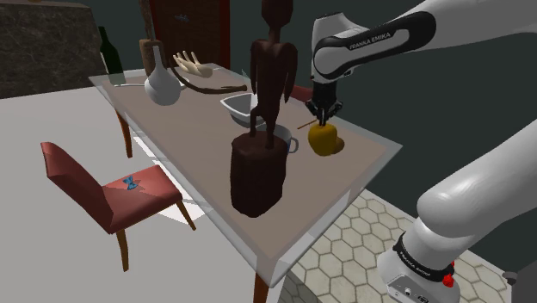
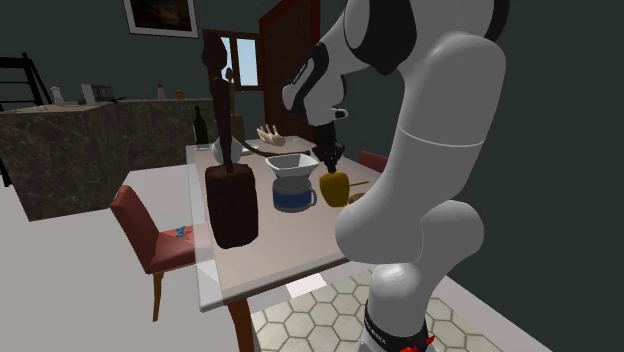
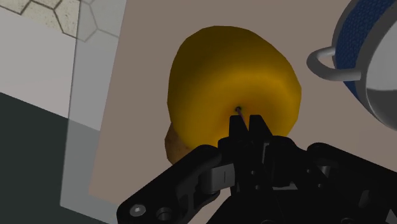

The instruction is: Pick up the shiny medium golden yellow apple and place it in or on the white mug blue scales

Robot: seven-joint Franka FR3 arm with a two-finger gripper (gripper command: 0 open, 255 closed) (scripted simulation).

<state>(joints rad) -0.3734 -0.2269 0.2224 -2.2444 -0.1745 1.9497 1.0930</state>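
Golden-yellow apple [image 1: 324, 139] sits right of centre in the shoulder view, on the table [image 1: 366, 155] just beside the blue-and-white mug [image 2: 293, 190]. The gripper [image 1: 327, 116] presses on the apple's top, jaws together at the stem dimple, probably pinching there to lift; I cannot confirm the hold.

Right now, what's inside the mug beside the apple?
Nothing shows inside the mug, but too little of its inside can be seen to be sure. The rim hides its bottom, and in the shoulder view the dark statue covers its lower part.
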